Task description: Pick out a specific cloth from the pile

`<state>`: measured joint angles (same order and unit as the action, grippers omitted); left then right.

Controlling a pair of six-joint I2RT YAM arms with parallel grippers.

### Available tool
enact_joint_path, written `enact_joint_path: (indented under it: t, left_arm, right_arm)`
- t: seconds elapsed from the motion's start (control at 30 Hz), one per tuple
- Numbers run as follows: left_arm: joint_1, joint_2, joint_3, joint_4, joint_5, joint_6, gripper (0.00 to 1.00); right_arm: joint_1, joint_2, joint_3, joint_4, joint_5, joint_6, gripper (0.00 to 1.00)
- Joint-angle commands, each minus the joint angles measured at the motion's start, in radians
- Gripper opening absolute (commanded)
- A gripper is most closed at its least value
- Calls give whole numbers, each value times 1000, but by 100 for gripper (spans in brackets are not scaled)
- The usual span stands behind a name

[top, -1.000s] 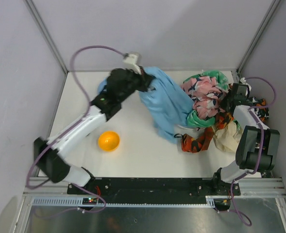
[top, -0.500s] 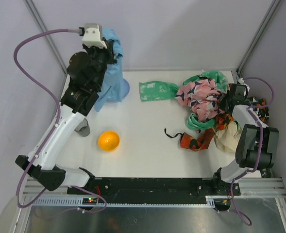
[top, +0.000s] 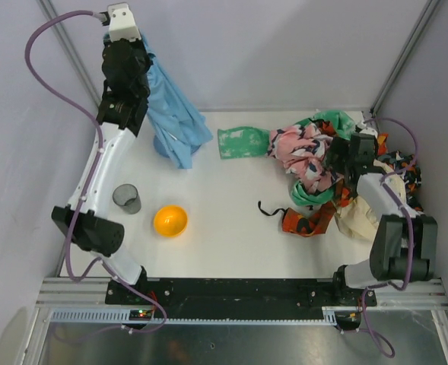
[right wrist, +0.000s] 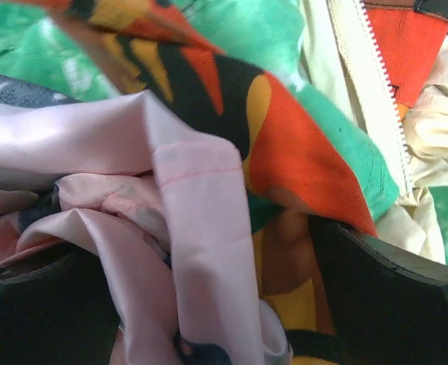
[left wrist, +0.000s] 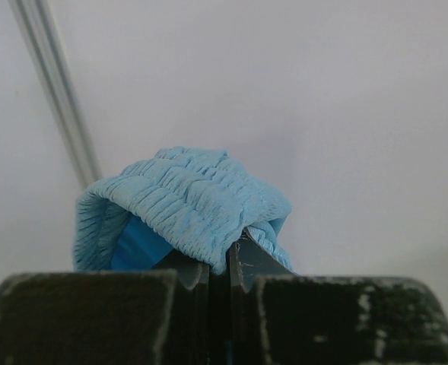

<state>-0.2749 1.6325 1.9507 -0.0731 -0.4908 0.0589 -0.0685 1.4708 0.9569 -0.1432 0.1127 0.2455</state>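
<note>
The light sky-blue cloth (top: 172, 114) hangs from my left gripper (top: 130, 67), which is raised high at the back left corner. The cloth's lower end reaches down to the table. In the left wrist view the jaws of my left gripper (left wrist: 225, 255) are shut on a bunched fold of the cloth (left wrist: 185, 199). The pile (top: 319, 163) of pink, green, orange-and-black and cream cloths lies at the right. My right gripper (top: 347, 156) is pushed into it. In the right wrist view my right gripper (right wrist: 208, 304) stands open, with pink fabric (right wrist: 201, 228) lying loose between its wide fingers.
A mint-green speckled cloth (top: 243, 141) lies flat left of the pile. An orange bowl (top: 170, 220) and a grey cup (top: 127, 198) stand at the front left. A black strap (top: 269, 209) trails from the pile. Enclosure walls and posts stand close behind my left arm.
My left arm has lifted the blue cloth off the pile and swung it up to the back left. The mint-green cloth came uncovered. My right gripper opened and shifted left inside the pile.
</note>
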Motion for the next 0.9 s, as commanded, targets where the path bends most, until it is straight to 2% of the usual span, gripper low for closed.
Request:
enact_joint_path:
  t: [0.0, 0.2, 0.5, 0.63, 0.87]
  left_arm:
    - [59, 43, 113, 40, -72, 58, 1]
    - [139, 48, 118, 27, -76, 41, 1]
    - [208, 76, 96, 2, -84, 31, 1]
    - [234, 132, 125, -3, -204, 54, 1]
    - [305, 154, 111, -15, -261, 38, 1]
  right_arm:
    - [32, -167, -50, 34, -1, -36, 99]
    - [38, -274, -66, 41, -16, -9, 99]
    - [51, -302, -67, 6, 6, 1, 99]
    - [53, -298, -67, -15, 27, -12, 99]
    - [53, -284, -73, -19, 33, -14, 99]
